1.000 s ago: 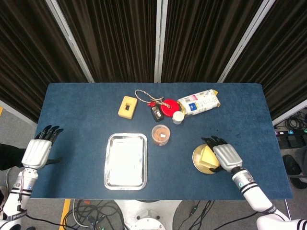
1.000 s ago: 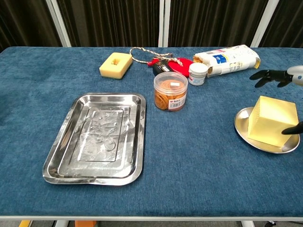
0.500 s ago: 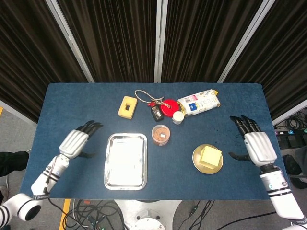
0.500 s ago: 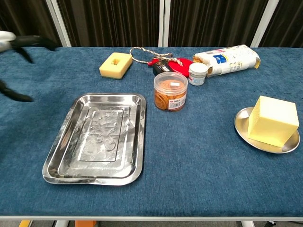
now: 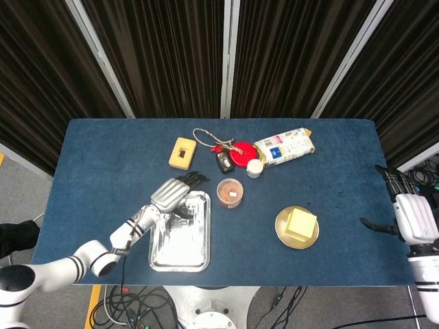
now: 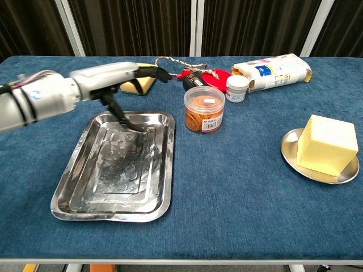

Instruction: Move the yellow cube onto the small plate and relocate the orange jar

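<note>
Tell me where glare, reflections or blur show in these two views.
Chest view: the steel tray shines with patchy reflections and mirrors the left hand as a dark shape; the yellow cube is sharp and evenly lit. Head view: the tray looks washed-out white, the small plate glints along its rim, and the right hand is crisp at the frame edge.

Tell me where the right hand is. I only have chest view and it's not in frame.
Observer: Head view shows the right hand at the table's right edge, mostly beyond it, fingers apart, holding nothing.
Operator: Cube fully on the plate?
Observer: Yes. From above, the small plate's rim shows all around the yellow cube.
Operator: Left hand at the jar?
Observer: No. The left hand is over the steel tray's far edge, with a gap to the orange jar.
</note>
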Controlling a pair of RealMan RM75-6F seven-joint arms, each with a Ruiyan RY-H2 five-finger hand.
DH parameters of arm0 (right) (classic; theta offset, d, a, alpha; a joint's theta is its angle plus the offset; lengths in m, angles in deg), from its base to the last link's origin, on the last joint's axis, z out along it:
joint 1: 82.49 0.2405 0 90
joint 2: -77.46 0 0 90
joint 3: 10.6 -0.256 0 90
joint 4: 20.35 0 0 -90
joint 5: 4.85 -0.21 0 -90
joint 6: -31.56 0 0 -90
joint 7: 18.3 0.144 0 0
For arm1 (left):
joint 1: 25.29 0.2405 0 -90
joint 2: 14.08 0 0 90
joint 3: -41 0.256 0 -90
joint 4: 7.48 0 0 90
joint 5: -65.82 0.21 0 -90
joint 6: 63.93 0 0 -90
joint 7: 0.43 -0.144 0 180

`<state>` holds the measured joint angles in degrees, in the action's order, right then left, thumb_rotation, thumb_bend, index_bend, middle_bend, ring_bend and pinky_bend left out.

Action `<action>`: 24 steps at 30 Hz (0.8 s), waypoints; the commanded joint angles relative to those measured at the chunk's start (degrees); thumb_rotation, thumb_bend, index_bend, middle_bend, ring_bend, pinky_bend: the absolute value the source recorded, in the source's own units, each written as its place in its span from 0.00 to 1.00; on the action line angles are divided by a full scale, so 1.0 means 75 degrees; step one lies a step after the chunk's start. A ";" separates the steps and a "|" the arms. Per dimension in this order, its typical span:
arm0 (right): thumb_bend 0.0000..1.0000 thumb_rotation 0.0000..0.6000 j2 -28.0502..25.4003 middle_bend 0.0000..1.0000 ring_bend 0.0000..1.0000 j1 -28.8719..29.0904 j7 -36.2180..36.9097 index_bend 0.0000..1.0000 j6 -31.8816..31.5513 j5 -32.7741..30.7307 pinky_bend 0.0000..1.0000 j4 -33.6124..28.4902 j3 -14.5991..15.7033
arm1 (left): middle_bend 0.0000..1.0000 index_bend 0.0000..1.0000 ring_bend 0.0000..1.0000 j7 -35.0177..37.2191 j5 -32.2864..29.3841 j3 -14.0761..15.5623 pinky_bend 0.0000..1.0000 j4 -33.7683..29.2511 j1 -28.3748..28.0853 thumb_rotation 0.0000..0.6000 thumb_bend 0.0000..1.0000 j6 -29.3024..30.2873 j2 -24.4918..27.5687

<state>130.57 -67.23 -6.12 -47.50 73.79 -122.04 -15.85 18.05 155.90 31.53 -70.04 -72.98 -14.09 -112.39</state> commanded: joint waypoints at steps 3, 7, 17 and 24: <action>0.01 1.00 0.0056 0.08 0.00 -0.0118 0.0309 0.00 0.0019 -0.0014 0.07 0.0282 -0.0076 | 0.09 0.10 0.05 0.0461 0.0031 -0.0142 0.25 0.0726 -0.0658 1.00 0.01 -0.0248 -0.0522; 0.01 1.00 0.0042 0.08 0.00 -0.0191 0.0480 0.00 0.0035 -0.0009 0.07 0.0436 -0.0111 | 0.09 0.10 0.05 0.0745 0.0071 -0.0144 0.25 0.1120 -0.1071 1.00 0.01 -0.0415 -0.0775; 0.01 1.00 0.0070 0.08 0.00 -0.0306 0.0798 0.00 0.0151 -0.0014 0.07 0.0729 -0.0189 | 0.09 0.10 0.05 0.1170 0.0276 -0.0031 0.25 0.1969 -0.2065 1.00 0.01 -0.0730 -0.1203; 0.01 1.00 0.0103 0.08 0.00 -0.0366 0.0946 0.00 0.0217 -0.0020 0.07 0.0911 -0.0231 | 0.11 0.12 0.05 0.1478 0.0260 0.0201 0.25 0.2488 -0.2430 1.00 0.01 -0.1061 -0.1366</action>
<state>131.30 -69.93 0.89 -45.95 73.68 -115.27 -17.55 28.67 157.87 32.68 -51.86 -90.76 -21.70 -122.32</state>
